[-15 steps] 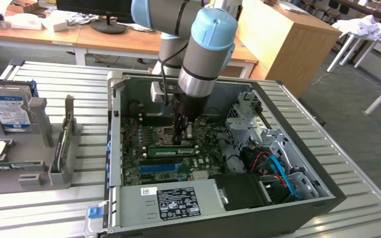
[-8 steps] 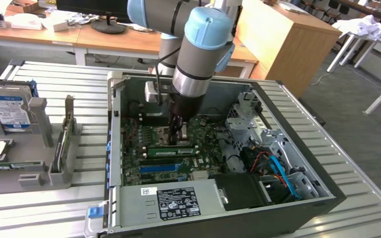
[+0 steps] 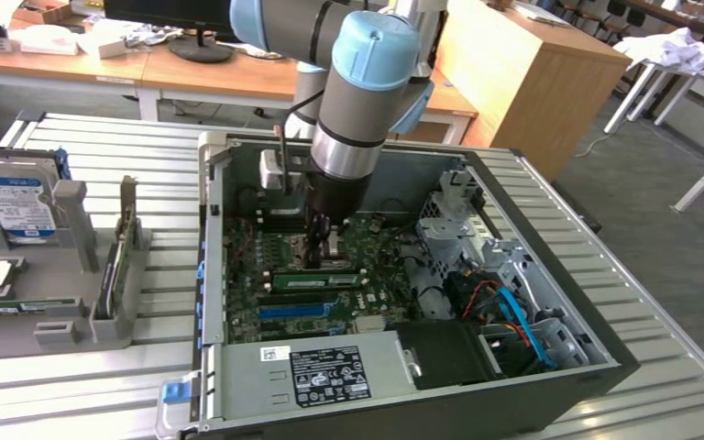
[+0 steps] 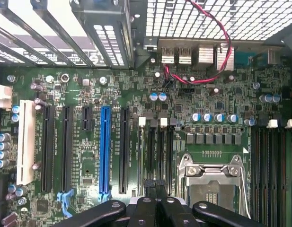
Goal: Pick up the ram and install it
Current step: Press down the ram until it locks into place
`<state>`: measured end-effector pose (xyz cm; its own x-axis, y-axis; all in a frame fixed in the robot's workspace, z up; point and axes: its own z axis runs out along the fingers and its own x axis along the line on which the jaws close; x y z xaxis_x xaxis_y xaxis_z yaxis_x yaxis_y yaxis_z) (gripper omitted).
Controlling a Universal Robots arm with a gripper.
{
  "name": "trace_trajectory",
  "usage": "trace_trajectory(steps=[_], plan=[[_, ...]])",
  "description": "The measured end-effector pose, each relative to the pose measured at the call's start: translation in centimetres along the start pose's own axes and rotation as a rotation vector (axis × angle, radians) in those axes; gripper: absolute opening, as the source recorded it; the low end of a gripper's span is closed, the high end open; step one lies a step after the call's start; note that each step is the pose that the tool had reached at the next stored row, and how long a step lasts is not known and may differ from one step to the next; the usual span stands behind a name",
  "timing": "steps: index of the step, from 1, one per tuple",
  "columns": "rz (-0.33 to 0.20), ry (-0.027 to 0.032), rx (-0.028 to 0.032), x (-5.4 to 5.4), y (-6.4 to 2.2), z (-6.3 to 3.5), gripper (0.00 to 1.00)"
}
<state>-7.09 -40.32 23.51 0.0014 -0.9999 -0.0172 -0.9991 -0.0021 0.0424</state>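
Fingers (image 4: 155, 187) were together, nothing between them, hanging over the motherboard (image 4: 89, 156) just beside the CPU socket (image 4: 209, 182) and a bank of slim slots. In the exterior view the arm (image 3: 349, 137) reached down into the open PC case (image 3: 572, 312). The ram (image 3: 318, 279) stood upright in a slot on the board w/ its pale label toward the exterior camera, just in front of the fingers and behind the blue slot (image 3: 293, 312). PSU (image 3: 315, 371) sat at the case's near edge. To the exterior view's left, a grey rack (image 3: 83, 302) on the bench held a hard drive (image 3: 18, 202).

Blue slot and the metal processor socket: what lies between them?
In the wrist view: one long black slot, then narrower black slots with white latches.
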Motion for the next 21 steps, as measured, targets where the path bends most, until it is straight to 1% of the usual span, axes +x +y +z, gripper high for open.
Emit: trace_trajectory(steps=[5,9,15,21], plan=[[0.0,0.0001,0.0,0.0,0.03,0.0,0.11],[0.0,0.0,0.0001,0.0,0.55,0.02,0.11],[0.0,0.0001,0.0001,0.07,0.62,0.02,0.11],[0.0,0.0,0.0002,0.35,0.9,0.03,0.11]])
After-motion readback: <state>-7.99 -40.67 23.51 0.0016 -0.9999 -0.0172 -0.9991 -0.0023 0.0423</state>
